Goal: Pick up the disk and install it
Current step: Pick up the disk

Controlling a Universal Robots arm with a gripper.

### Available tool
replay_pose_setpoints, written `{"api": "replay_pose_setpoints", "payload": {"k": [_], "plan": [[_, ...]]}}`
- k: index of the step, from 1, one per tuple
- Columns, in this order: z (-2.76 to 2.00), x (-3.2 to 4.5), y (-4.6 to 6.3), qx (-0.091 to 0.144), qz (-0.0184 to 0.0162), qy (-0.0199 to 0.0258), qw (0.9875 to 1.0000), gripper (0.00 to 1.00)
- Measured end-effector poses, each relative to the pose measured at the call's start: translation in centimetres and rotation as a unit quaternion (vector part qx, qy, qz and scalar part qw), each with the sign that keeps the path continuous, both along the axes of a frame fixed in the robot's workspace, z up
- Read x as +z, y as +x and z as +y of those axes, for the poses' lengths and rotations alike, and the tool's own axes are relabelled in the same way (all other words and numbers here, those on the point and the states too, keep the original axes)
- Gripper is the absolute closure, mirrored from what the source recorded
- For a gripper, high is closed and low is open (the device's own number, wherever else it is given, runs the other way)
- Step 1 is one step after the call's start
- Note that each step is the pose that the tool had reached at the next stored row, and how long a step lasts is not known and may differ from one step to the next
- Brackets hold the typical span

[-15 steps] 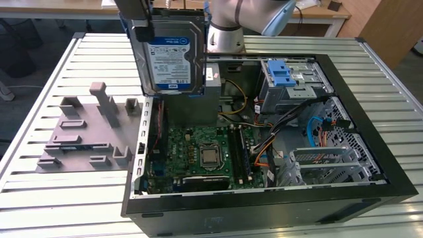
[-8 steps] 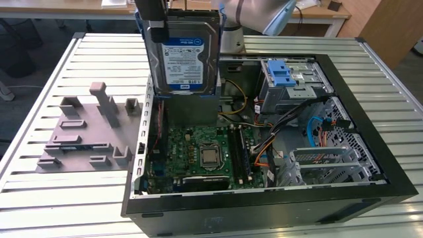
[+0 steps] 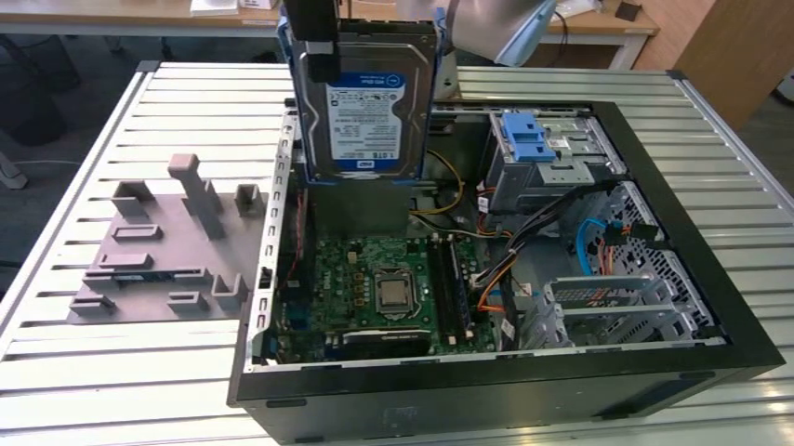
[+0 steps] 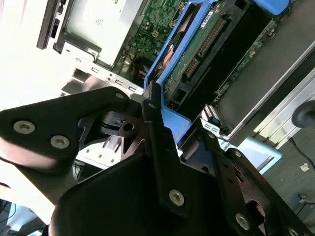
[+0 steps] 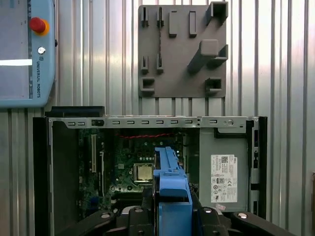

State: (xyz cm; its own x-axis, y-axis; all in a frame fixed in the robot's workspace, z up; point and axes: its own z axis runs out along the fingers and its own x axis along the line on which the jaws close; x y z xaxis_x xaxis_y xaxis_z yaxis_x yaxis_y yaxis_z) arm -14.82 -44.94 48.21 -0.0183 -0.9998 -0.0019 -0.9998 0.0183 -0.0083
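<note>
Well, the end effector [image 4: 173, 123] is clamped on the disk [image 3: 372, 102], upright above the far side of the open computer case [image 3: 496, 381], so pickup's done and installing probably needs careful lining-up.

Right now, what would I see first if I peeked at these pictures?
The disk hangs in the pincer over the open computer case. Inside the case lies a green circuit board, and a grey plate with blocks sits on the table at the exterior view's left.
</note>
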Motion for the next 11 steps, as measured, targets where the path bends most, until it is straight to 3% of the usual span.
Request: {"api": "replay_pose_setpoints", "payload": {"k": [11], "plan": [[-0.38, -0.05, 1.8, 0.0, 0.0, 0.0, 1.0, 0.64]]}}
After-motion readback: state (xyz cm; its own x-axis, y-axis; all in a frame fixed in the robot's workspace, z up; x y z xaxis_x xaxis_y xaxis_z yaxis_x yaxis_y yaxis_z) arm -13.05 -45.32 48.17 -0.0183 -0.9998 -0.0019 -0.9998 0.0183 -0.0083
